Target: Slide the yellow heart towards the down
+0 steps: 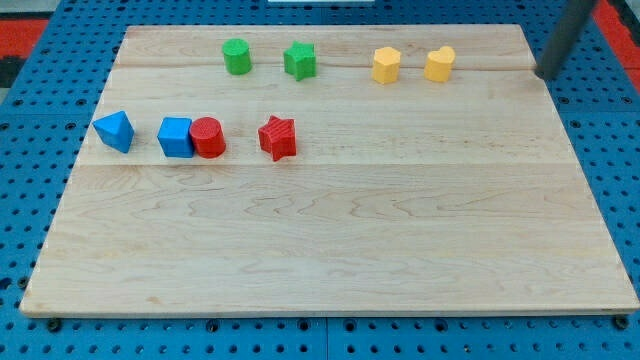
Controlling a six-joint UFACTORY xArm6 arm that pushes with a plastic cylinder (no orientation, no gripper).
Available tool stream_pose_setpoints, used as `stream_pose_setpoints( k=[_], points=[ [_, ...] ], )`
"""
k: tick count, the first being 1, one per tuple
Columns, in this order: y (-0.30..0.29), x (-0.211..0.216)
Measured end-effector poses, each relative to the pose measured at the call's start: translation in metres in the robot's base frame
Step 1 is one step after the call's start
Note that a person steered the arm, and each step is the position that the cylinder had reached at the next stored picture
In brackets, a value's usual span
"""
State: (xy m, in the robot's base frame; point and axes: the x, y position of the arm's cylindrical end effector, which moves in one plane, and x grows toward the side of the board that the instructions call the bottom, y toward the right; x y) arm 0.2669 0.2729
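Observation:
The yellow heart (439, 63) sits near the top edge of the wooden board (330, 250), right of centre. My tip (542, 76) is at the board's top right edge, well to the right of the yellow heart and apart from it. A yellow hexagon-like block (386, 65) stands just left of the heart.
A green cylinder (237, 56) and a green star (299, 61) stand at the top, left of centre. On the left are a blue triangle (115, 131), a blue cube (175, 137) touching a red cylinder (208, 137), and a red star (278, 138).

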Motion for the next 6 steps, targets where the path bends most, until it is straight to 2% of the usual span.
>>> stream_pose_setpoints(
  k=[1, 2, 3, 4, 5, 6],
  points=[
    [-0.083, -0.065],
    [-0.137, -0.023],
    [-0.111, 0.063],
    [-0.105, 0.106],
    [-0.13, 0.06],
    [-0.062, 0.045]
  ],
)
